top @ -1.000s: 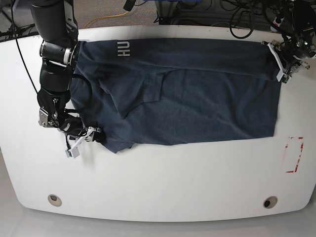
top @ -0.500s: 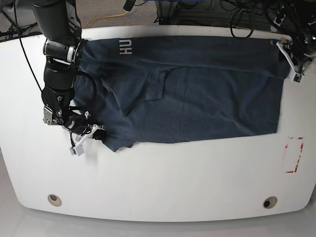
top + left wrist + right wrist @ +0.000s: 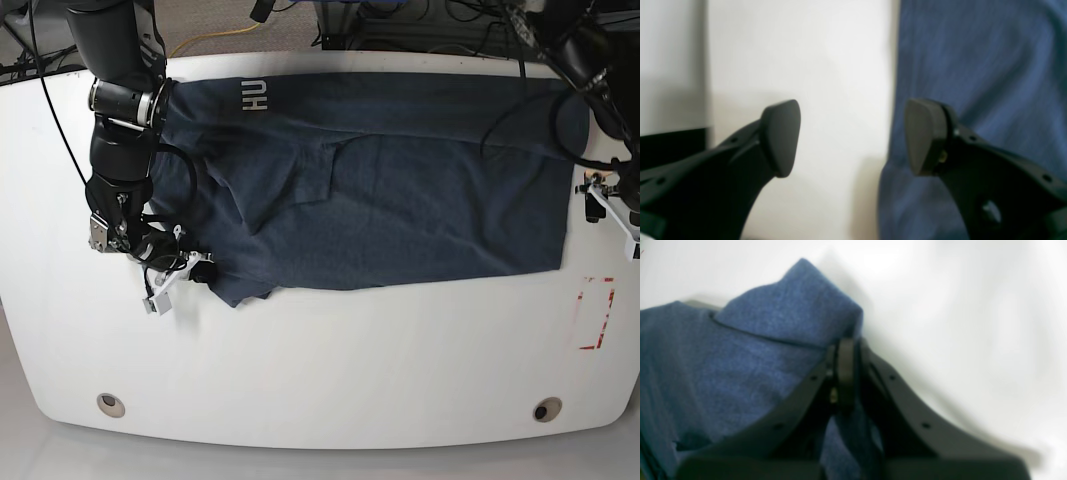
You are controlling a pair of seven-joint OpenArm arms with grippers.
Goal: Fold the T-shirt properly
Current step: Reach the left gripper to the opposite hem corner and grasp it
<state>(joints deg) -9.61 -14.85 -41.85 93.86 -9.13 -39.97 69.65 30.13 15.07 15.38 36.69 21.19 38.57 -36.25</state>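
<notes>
T-shirt (image 3: 400,190): lay across upper middle of the counter (image 3: 320,370), partly folded | right gripper (image 3: 845,373): jaws clenched on a bunched corner, lower left | left gripper (image 3: 853,136): jaws released, over the right edge | we judged the cloth soft, light, limp; best taken at corners.

Robotics lab: white worktable (image 3: 320,360), red tape marks (image 3: 597,313), tangled cables (image 3: 440,25) behind.
</notes>
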